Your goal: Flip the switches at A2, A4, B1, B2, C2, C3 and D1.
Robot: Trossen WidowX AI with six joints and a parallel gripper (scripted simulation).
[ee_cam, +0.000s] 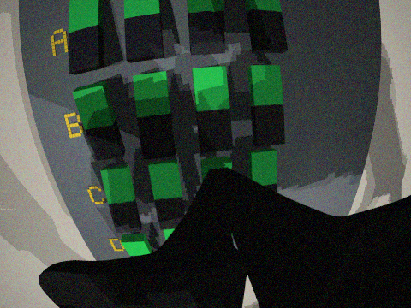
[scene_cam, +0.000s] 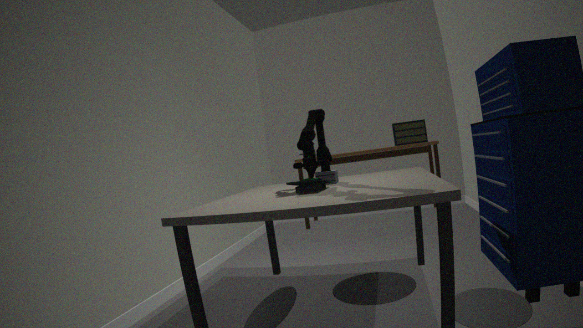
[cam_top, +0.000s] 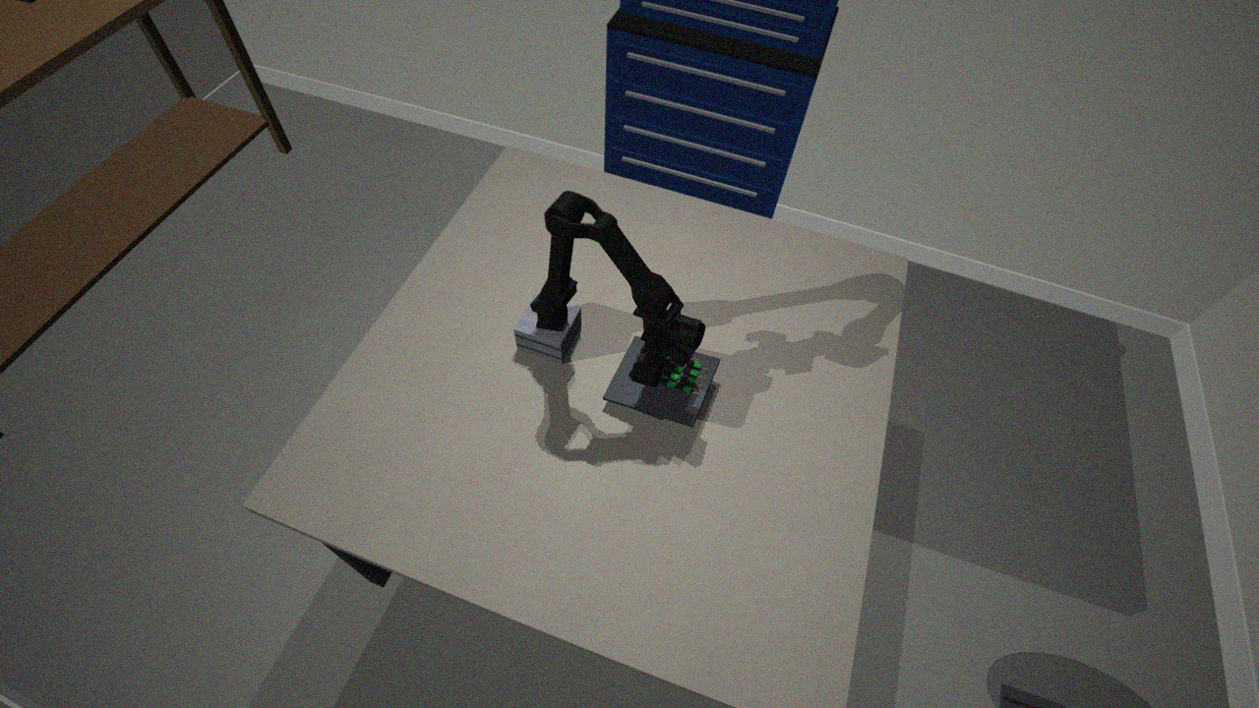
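The grey switch panel lies on the table, with yellow labels 1 to 4 and A to D. Each rocker switch shows a green far half and a black near half. In the wrist view I see A1, A2, A4, B1, B2, C2 and part of D1. My gripper is shut and empty. It hangs low over the panel's near part and covers most of C3 and row D.
The arm's base stands on the table left of the panel. A blue drawer cabinet stands beyond the table's far edge. A wooden shelf is at the far left.
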